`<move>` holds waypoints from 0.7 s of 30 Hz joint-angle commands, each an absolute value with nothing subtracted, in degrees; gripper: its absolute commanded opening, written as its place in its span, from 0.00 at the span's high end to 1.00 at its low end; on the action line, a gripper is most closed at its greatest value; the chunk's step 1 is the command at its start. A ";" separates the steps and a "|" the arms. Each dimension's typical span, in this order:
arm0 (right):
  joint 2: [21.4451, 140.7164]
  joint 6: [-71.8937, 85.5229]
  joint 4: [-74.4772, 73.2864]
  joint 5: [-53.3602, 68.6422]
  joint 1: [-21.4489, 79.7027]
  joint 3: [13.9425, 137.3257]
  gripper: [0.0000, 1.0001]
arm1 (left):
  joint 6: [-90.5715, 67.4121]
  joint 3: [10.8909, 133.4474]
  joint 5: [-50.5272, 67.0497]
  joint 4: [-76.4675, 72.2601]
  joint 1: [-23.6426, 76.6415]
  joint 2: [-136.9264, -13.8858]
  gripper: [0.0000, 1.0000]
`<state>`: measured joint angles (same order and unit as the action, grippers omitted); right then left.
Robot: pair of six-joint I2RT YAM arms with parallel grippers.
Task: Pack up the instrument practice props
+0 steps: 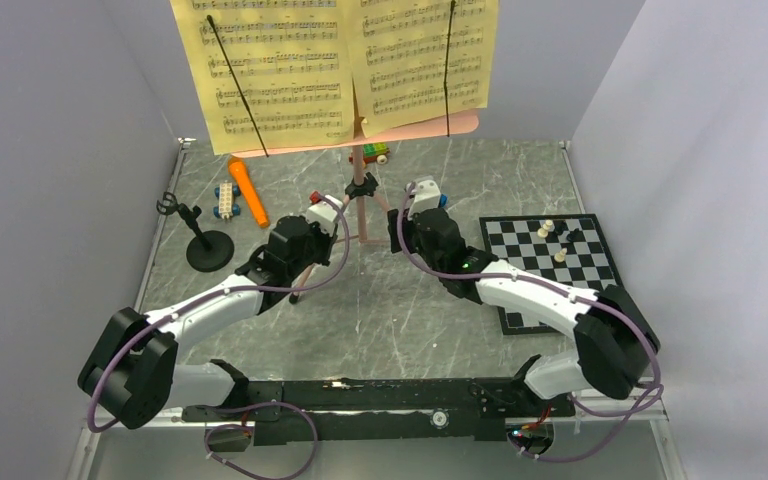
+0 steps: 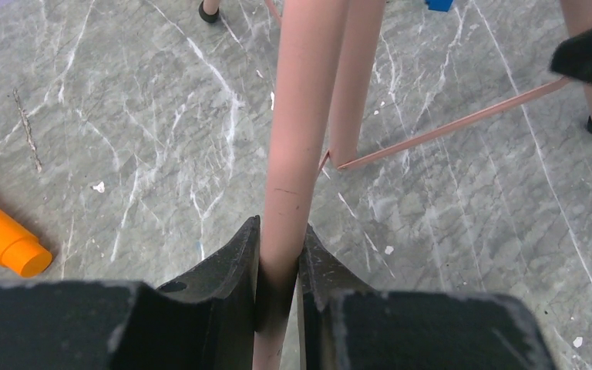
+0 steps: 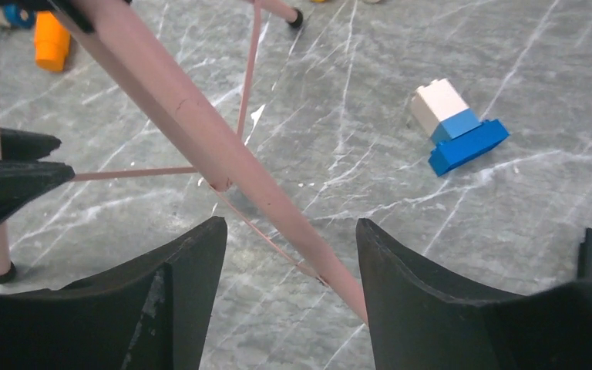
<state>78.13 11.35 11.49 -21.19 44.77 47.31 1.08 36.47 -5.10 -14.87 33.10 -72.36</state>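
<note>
Stand: pink tripod-legged music stand (image 1: 361, 205), upright, yellow sheet-music pages (image 1: 340, 60) on top.
Left gripper (image 2: 279, 237): pinching the stand's near-left leg (image 2: 302, 131), which runs straight out from the jaws.
Right gripper (image 3: 289, 230): spread, astride the stand's right leg (image 3: 189, 119), which slants across the gap.
Judgement: the right gripper likely squares up and closes.

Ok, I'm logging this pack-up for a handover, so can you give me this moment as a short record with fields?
stand: pink tripod music stand, upright
pages: yellow sheet-music pages, resting on the stand
left gripper: shut on one pink leg
right gripper: open, straddling a second pink leg
loose props: orange microphone and black round-based mic stand, both left of the stand
other items: black-and-white chessboard with pieces; blue-and-white toy block
</note>
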 commanded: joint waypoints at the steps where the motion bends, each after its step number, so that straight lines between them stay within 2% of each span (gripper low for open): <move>1: 81.50 9.67 13.05 -16.09 44.74 50.83 0.35 | -2.87 36.95 -5.19 -9.16 33.20 -72.77 1.00; 4: 83.31 9.58 12.36 -15.50 44.74 51.12 0.42 | -2.02 37.83 -4.67 -7.19 33.18 -72.78 1.00; 10: 83.41 11.55 11.16 -13.58 44.78 49.28 0.75 | -2.95 40.39 -7.64 -1.12 33.18 -73.25 1.00; 11: 82.98 12.00 11.09 -13.09 44.80 48.70 0.78 | -3.55 41.08 -8.59 0.51 33.14 -73.34 0.98; 18: 81.70 14.94 12.00 -11.98 45.98 44.11 0.95 | -5.71 42.85 -8.09 4.35 33.22 -72.94 0.68; 21: 81.06 15.94 12.51 -12.18 46.96 42.60 0.99 | -6.43 42.03 -7.18 3.77 33.20 -71.44 0.60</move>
<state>81.89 8.38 14.52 -17.10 44.47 45.71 -2.31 42.35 -6.92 -0.12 33.19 -73.08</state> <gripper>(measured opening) 0.295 0.364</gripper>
